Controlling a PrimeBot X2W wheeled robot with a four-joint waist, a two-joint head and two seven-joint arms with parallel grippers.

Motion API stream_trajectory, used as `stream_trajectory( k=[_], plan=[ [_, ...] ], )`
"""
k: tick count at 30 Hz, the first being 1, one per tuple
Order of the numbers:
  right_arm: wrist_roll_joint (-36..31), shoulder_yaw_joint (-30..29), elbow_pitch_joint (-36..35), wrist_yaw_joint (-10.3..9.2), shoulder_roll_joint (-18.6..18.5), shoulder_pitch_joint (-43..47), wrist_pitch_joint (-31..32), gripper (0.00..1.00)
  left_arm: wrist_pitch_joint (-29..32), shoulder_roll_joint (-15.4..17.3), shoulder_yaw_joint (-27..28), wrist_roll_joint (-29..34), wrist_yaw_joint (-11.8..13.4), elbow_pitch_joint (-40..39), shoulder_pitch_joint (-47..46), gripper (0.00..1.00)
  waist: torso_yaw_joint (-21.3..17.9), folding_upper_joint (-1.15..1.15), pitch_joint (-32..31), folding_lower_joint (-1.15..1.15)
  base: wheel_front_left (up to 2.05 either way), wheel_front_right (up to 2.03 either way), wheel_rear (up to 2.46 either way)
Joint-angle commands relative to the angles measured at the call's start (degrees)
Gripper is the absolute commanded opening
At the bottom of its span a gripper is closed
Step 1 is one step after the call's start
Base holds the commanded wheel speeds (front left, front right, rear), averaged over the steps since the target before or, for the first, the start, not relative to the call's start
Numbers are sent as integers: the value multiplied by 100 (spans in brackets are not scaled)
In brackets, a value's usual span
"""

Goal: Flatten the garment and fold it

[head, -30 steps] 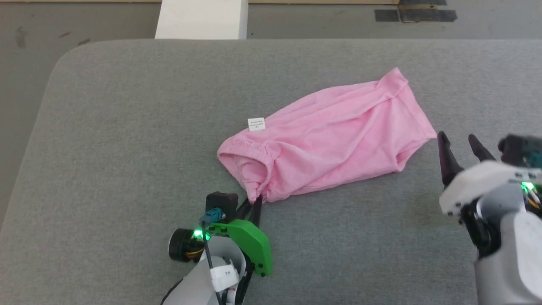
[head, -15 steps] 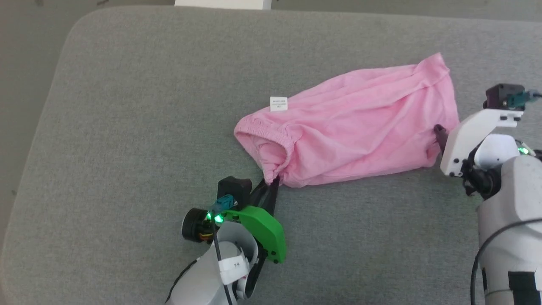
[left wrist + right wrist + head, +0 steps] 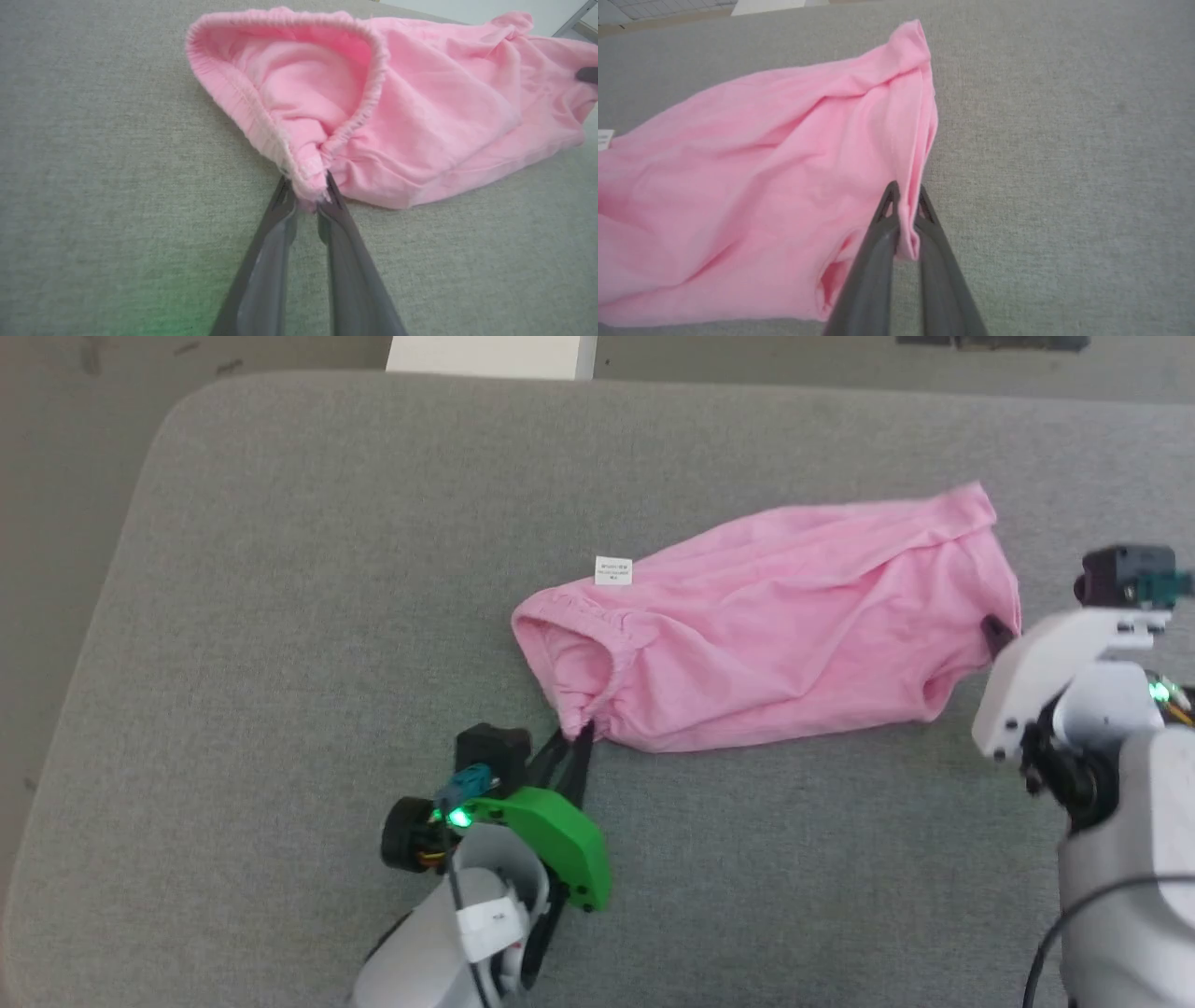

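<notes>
Garment (image 3: 775,625) sits centre-right in the head view on the grey padded surface (image 3: 280,644). Its long axis runs from lower left to upper right, and it is wrinkled, not flat. The ruffled waistband (image 3: 569,616) is at the left end and gapes open. A small white label (image 3: 613,570) sticks out at the garment's upper-left edge and lies on the surface.

Left gripper (image 3: 577,735) is lower centre in the head view, fingers pointing up-frame, tips at the bottom corner of the waistband. In the left wrist view the jaws are pinched on that corner, with a bunched bit of elastic hem between the tips (image 3: 306,191). The rest of the waistband loops away toward the top of that frame.

Right gripper (image 3: 997,635) is at the right edge of the head view, mostly behind its own white housing. One dark fingertip shows against the garment's right end. In the right wrist view the jaws are clamped on a fold of that end's edge, fabric squeezed between the fingers (image 3: 906,198).

A dark blob at the right edge of the left wrist view is probably the right gripper's fingertip, but it is too blurred to confirm.

A white block (image 3: 492,355) sits beyond the surface at top centre of the head view.
</notes>
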Motion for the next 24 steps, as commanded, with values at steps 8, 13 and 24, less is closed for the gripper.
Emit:
stream_trajectory(
  k=[8, 13, 24],
  plan=[
    [711, 182, -1856, -9, -1, 1726, 186, 0, 609, 617, 51, -299, -23, -1060, 635, 0, -316, 0, -494, -1, 0, 0, 0],
    [1028, -1, -2290, -9, -1, 2476, 345, 0, 1063, 940, 164, -586, 137, -1731, 1141, 0, -440, 0, -628, -1, 0, 0, 0],
    [973, -21, -1357, -9, -1, 3057, -263, 100, 1480, 964, 42, -1017, 261, -1914, 1899, 100, -473, 0, -773, -1, 0, 0, 0]
  ],
)
